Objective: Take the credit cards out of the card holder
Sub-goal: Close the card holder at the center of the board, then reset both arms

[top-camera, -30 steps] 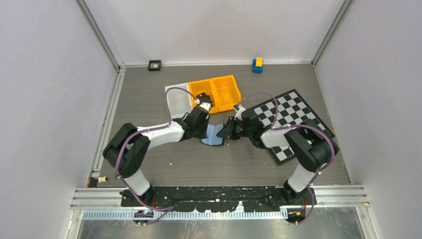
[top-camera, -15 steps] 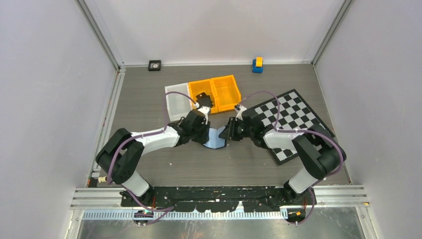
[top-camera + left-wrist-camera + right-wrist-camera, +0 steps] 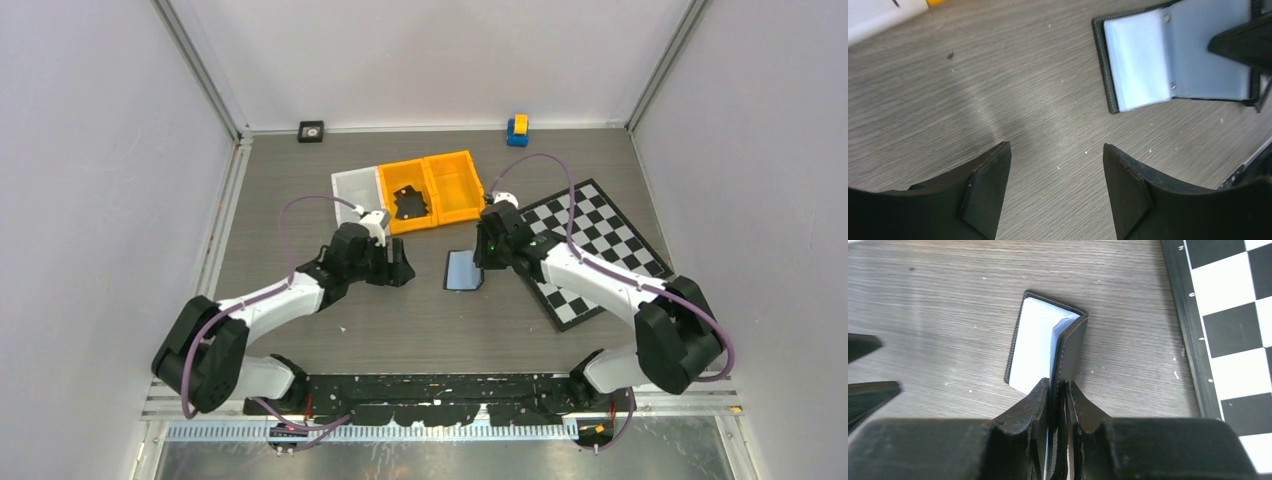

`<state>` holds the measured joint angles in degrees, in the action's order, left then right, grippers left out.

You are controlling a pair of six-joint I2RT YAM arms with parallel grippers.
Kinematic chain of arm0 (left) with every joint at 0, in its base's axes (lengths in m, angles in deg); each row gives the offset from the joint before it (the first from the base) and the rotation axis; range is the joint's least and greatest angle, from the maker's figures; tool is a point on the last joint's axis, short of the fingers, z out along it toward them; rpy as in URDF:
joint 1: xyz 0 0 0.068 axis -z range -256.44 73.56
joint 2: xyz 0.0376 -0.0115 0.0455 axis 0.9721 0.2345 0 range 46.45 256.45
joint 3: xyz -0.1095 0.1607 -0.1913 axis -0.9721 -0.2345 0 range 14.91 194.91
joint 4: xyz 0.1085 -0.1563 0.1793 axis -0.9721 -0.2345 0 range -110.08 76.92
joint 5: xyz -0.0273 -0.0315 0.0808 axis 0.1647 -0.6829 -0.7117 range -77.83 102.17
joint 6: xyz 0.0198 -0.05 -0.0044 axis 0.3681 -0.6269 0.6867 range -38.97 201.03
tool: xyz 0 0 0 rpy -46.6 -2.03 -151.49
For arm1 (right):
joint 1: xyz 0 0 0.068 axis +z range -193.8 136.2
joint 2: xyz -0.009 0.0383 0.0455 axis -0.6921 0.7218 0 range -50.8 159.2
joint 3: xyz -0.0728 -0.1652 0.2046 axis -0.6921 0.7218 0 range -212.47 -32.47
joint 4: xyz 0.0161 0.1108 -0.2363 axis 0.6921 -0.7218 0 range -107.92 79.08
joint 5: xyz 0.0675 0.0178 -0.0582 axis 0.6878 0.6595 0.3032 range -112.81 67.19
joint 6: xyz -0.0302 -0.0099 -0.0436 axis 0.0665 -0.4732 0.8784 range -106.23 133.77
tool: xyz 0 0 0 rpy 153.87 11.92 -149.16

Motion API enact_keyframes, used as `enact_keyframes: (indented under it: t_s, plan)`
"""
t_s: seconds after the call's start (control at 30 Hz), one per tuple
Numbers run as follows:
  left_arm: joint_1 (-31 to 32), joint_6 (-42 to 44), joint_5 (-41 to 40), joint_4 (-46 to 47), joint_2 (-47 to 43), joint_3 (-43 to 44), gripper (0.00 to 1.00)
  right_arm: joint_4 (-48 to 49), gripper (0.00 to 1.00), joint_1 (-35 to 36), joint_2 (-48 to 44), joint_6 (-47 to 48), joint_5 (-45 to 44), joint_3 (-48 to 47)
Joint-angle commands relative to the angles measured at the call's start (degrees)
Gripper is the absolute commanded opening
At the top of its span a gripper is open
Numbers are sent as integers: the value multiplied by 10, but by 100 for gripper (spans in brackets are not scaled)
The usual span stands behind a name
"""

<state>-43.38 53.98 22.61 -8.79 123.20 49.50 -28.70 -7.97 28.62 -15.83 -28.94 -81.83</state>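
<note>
The card holder (image 3: 462,270) lies open on the table, black outside with pale grey-blue inner panels (image 3: 1148,60). My right gripper (image 3: 1058,385) is shut on its right flap, which stands up on edge while the other flap (image 3: 1035,340) lies flat. To the left of the holder, apart from it, my left gripper (image 3: 1055,160) hangs open over bare wood, nothing between its fingers. Dark flat pieces (image 3: 408,205), apparently credit cards, lie in the left orange bin (image 3: 395,178). No card shows inside the holder.
A second orange bin (image 3: 458,185) and a white tray (image 3: 352,200) stand behind the holder. A chessboard (image 3: 590,245) lies right of it, under the right arm. A small black block (image 3: 311,131) and a blue-yellow toy (image 3: 517,129) sit at the back wall.
My left gripper has opened and lifted away from the holder. The right gripper has turned and carried the holder slightly right, still pinching its flap.
</note>
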Motion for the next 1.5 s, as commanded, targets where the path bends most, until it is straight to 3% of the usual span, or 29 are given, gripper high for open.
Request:
enact_keyframes:
  t_s: [0.0, 0.07, 0.13, 0.2, 0.37, 0.53, 0.87, 1.0, 1.07, 1.1, 1.3, 1.47]
  plan:
    - [-23, -18, 23, 58, -43, -19, 70, -100, 25, 36, 49, 16, -111, -72]
    - [-34, -25, 33, 71, -50, -29, 70, -124, 35, 54, 82, 15, -132, -104]
    - [-43, -31, 44, 82, -53, -37, 70, -139, 55, 71, 116, 16, -146, -135]
    - [-49, -34, 53, 88, -55, -40, 70, -135, 62, 88, 133, 18, -144, -153]
    - [-61, -39, 66, 98, -57, -48, 70, -85, 65, 97, 139, 24, -91, -147]
    - [-66, -47, 78, 100, -66, -56, 70, -25, 77, 96, 140, 27, -37, -122]
    - [-75, -48, 68, 68, -117, -70, 70, 22, 88, 85, 158, 21, 0, -97]
    - [-78, -49, 39, 41, -142, -65, 77, 28, 88, 80, 95, 20, 13, -87]
    - [-78, -51, 19, 19, -151, -55, 96, 27, 88, 76, 54, 18, 8, -83]
    - [-78, -51, 11, 10, -155, -49, 99, 27, 88, 73, 30, 15, 0, -80]
    - [-78, -64, -42, -10, -187, -31, 100, 41, 88, 55, -129, 15, -124, -28]
    - [-78, -10, -75, 27, -201, -51, 100, 77, 93, 55, -272, 56, -261, 49]
